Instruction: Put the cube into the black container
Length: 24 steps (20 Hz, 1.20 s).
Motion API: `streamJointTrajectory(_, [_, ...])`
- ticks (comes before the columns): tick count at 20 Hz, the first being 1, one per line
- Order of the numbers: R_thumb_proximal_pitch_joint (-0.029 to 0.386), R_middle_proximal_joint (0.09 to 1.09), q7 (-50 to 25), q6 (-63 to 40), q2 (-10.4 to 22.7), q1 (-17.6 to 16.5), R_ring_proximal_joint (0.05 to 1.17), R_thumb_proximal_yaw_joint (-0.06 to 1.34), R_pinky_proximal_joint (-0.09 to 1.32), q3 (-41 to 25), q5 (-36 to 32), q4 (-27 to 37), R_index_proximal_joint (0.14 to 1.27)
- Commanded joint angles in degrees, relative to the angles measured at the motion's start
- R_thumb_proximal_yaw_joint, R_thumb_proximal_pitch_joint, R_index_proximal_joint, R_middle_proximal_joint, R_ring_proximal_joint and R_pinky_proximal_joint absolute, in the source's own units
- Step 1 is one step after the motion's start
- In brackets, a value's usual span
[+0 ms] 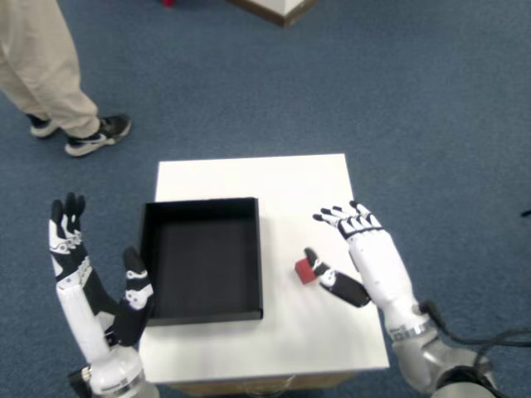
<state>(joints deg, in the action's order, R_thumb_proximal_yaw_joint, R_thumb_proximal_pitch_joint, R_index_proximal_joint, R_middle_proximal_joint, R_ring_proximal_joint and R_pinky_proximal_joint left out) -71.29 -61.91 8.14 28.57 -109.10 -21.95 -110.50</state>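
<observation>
on the white square tabletop [249, 178], small red cube [304, 270] sits right of the empty black rectangular container [202, 209]. right hand [357, 253] open, thumb above cube, nothing held. grasp and drop-in not yet done.

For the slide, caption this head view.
Open right hand beside red cube on white table, black container empty.

honestly can't tell how far the right hand's [358, 253] thumb is above the red cube [306, 270], thumb covers part of the cube. person [46, 70] top left is cut off above the legs. table's [299, 178] near edge shows between both forearms, and some wooden thing [274, 8] gets clipped by the top edge
</observation>
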Motion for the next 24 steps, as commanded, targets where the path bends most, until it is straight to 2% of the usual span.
streamJointTrajectory(1, [0.092,0.32,-10.8,9.28,1.3,2.2,0.3,0.23,0.15,-3.27,1.55,4.01,0.41])
streamJointTrajectory(4, [0.076,0.33,-15.18,19.54,1.68,2.22,0.3,0.21,0.16,-5.36,3.49,10.28,0.42])
streamJointTrajectory(9, [0.055,0.34,-15.28,29.77,2.05,1.53,0.31,0.18,0.17,-5.59,4.46,16.32,0.43])
streamJointTrajectory(16, [0.025,0.35,-12.18,38.29,2.68,2.1,0.31,0.13,0.19,-4.79,3.79,21.83,0.45])
streamJointTrajectory(24, [0.005,0.35,-5.12,45.64,2.25,3.81,0.3,0.11,0.18,-0.88,-0.28,25.63,0.47])
